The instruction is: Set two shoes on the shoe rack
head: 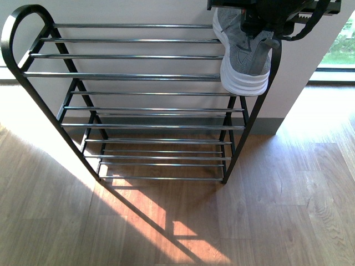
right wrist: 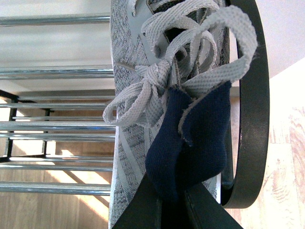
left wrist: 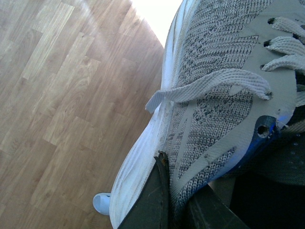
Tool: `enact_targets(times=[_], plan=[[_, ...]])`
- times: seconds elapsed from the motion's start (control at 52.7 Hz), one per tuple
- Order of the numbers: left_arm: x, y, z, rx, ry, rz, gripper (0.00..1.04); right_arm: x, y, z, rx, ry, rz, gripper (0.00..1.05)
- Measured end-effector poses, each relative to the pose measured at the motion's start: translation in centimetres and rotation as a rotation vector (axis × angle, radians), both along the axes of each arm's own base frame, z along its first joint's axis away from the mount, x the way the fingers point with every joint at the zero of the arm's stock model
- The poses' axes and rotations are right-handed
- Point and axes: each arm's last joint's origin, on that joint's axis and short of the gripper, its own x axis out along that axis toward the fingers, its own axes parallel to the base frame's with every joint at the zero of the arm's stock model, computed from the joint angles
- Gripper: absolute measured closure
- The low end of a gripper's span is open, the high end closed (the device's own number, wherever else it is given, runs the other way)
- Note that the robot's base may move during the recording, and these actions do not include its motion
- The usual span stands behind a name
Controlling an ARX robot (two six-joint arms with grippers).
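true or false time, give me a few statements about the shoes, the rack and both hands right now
1. The right hand pinches a grey knit white-soled sneaker by its navy lining. True.
2. That sneaker lies flat on the bottom shelf of the black-framed chrome-bar shoe rack. False: it rests toe to the wall at the rack's top right end.
3. The left hand is open. False: it grips a second grey knit sneaker.
4. The second sneaker is over light wooden floor. True.

Two grey knit sneakers with white soles; one black-framed, chrome-barred shoe rack.
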Motion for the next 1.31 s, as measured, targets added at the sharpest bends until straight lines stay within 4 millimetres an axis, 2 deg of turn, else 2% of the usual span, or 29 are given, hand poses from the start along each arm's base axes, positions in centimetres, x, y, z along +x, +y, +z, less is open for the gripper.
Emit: enact_targets(times=[0.076, 0.209, 0.323, 0.417, 0.512, 0.607, 0.74, 0.854, 0.987, 1.1, 1.157, 1.271, 1.309], plan=[[0.0, 0.0, 0.0, -0.001, 0.000, 0.000, 1.03, 0.0, 0.0, 0.0, 0.010, 0.006, 0.014, 1.02], [0.0, 0.0, 0.0, 0.000, 0.000, 0.000, 1.03, 0.2, -0.3, 0.5, 0.020, -0.026, 0.023, 0.85], [0.0, 0.0, 0.0, 0.000, 0.000, 0.000, 1.03, -0.9, -1.1, 1.3, 0.049, -0.065, 0.063, 0.62], [0.0, 0.0, 0.0, -0.001, 0.000, 0.000, 1.03, -2.9, -1.9, 3.1, 0.091, -0.118, 0.113, 0.43], [0.0, 0.0, 0.0, -0.001, 0.000, 0.000, 1.03, -5.9, -2.9, 5.8, 0.148, -0.222, 0.184, 0.22], [0.0, 0.0, 0.0, 0.000, 0.000, 0.000, 1.03, -9.1, -4.5, 7.5, 0.176, -0.343, 0.243, 0.08], [0.0, 0.0, 0.0, -0.001, 0.000, 0.000, 1.03, -15.2, -8.1, 8.3, 0.126, -0.553, 0.318, 0.09], [0.0, 0.0, 0.0, -0.001, 0.000, 0.000, 1.03, -19.7, -11.7, 7.7, 0.133, -0.676, 0.325, 0.09], [0.0, 0.0, 0.0, 0.000, 0.000, 0.000, 1.03, -20.5, -12.6, 7.5, 0.119, -0.701, 0.287, 0.09], [0.0, 0.0, 0.0, -0.001, 0.001, -0.001, 1.03, -21.5, -12.9, 6.5, 0.001, -0.733, 0.044, 0.28], [0.0, 0.0, 0.0, -0.001, 0.000, -0.001, 1.03, -22.0, -13.2, 6.1, -0.018, -0.732, 0.006, 0.35], [0.0, 0.0, 0.0, 0.002, -0.001, 0.002, 1.03, -23.7, -13.8, 4.7, -0.030, -0.728, -0.007, 0.60], [0.0, 0.0, 0.0, -0.001, 0.000, -0.001, 1.03, -24.0, -13.9, 4.5, -0.031, -0.727, -0.007, 0.65]])
